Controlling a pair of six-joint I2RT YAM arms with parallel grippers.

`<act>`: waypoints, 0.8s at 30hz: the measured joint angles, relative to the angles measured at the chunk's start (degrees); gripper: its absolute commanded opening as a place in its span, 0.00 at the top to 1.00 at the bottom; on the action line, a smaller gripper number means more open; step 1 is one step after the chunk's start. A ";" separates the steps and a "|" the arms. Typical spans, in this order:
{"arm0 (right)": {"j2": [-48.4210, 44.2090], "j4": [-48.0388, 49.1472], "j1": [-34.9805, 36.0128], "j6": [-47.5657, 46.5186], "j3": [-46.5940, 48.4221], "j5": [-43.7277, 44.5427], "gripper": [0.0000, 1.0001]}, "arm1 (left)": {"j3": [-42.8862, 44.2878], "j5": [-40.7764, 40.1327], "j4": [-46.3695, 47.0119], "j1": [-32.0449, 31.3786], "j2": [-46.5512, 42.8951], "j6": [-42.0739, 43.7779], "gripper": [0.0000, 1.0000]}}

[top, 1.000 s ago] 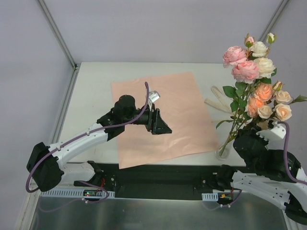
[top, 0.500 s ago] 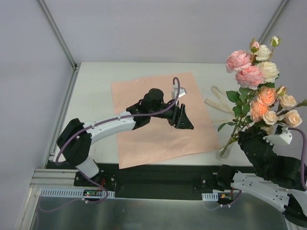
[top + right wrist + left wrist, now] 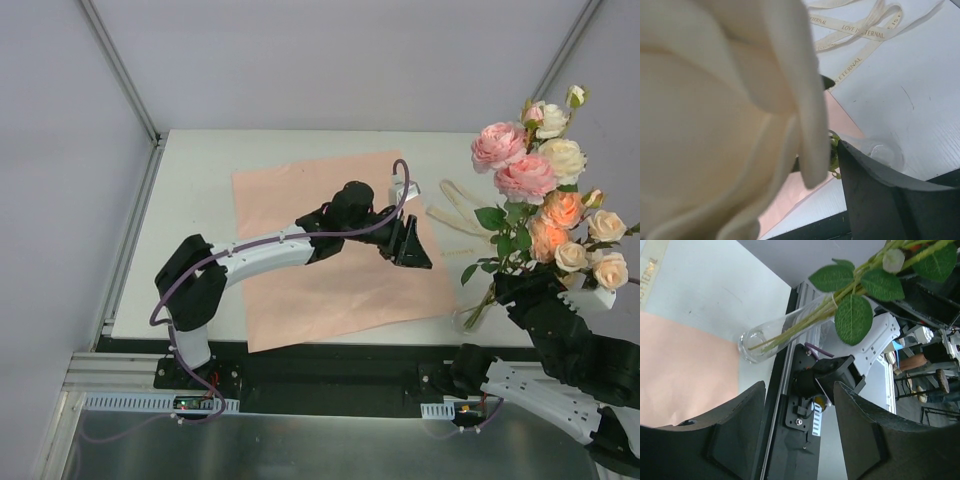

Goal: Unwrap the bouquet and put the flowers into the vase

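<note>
The flowers (image 3: 540,200), pink, cream and peach roses on green stems, stand leaning right in the small clear vase (image 3: 467,318) near the table's front right. No wrapped bouquet is in view; its pink paper (image 3: 330,230) lies flat. My left gripper (image 3: 410,243) hangs open over the paper's right part, empty, facing the vase (image 3: 775,337) and the stems (image 3: 805,322) in it. My right gripper (image 3: 800,145) sits among the blooms just above the vase. One finger (image 3: 880,200) stands wide of centre and a cream rose (image 3: 715,110) hides the other. Its jaws look open, beside the stems.
A loose cream ribbon (image 3: 455,212) lies on the table between the paper and the flowers, and it also shows in the right wrist view as the ribbon (image 3: 860,31). The table's front edge and black rail (image 3: 330,365) run close in front of the vase.
My left arm has swung right across the paper toward the vase. The flowers have tipped further right. My right arm has turned a little and its jaws have spread.
</note>
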 measured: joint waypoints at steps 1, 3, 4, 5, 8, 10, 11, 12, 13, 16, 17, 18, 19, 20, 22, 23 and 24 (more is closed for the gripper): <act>-0.13 0.02 0.00 0.02 0.02 -0.24 0.32 | 0.76 -0.02 0.00 -0.26 0.50 0.00 0.44; -0.66 0.02 0.00 -0.09 0.07 -0.81 0.27 | 2.40 -0.02 0.02 -0.37 1.53 -0.02 0.44; -1.07 0.02 0.00 -0.13 0.09 -1.14 0.24 | 3.10 -0.04 0.02 -0.61 1.99 -0.02 0.44; -1.62 0.04 0.00 -0.22 0.17 -1.46 0.19 | 3.69 -0.07 0.02 -0.68 2.43 -0.02 0.44; -3.28 -0.02 -0.02 -0.92 1.11 -2.86 0.10 | 4.28 -0.11 -0.07 -1.16 2.93 -0.04 0.44; -4.15 -0.07 -0.15 -2.14 2.54 -4.26 0.04 | 4.28 -0.09 -0.17 -1.77 2.93 -0.02 0.43; -4.50 -0.04 -0.24 -2.95 3.41 -4.92 0.02 | 4.28 -0.09 -0.24 -1.86 2.93 -0.02 0.43; -4.90 -0.04 -0.31 -4.15 4.44 -5.66 0.01 | 4.28 -0.13 -0.35 -2.21 2.93 0.00 0.42; -5.31 -0.09 -0.37 -5.33 5.60 -6.43 0.00 | 4.28 -0.35 -0.50 -2.23 2.91 0.02 0.42; -6.75 -0.07 -0.57 -10.10 10.27 -8.68 0.00 | 3.76 -1.60 -1.73 -2.49 2.16 0.35 0.41; -7.39 0.00 -0.63 -11.65 11.76 -9.07 0.00 | 3.34 -1.84 -2.19 -2.47 1.62 0.55 0.41; -8.33 0.02 -0.70 -13.77 13.64 -9.92 0.00 | 2.78 -2.45 -2.95 -2.47 0.74 0.92 0.41; -9.40 0.02 -0.74 -15.82 15.47 -10.49 0.00 | 2.10 -2.95 -3.89 -2.47 -0.35 1.36 0.41; -10.62 -0.02 -0.76 -18.60 17.53 -11.34 0.00 | 1.51 -3.30 -4.96 -2.47 -1.70 1.70 0.41; -13.11 0.02 -1.03 -24.52 21.88 -13.53 0.00 | 0.00 -4.37 -6.49 -2.47 -5.01 2.40 0.40; -14.03 -0.02 -1.14 -27.26 23.61 -14.56 0.00 | -0.63 -4.68 -7.08 -2.47 -6.73 2.84 0.40; -14.27 -0.83 -1.46 -30.69 26.10 -16.13 0.00 | -1.18 -5.25 -7.80 -2.47 -8.74 3.17 0.40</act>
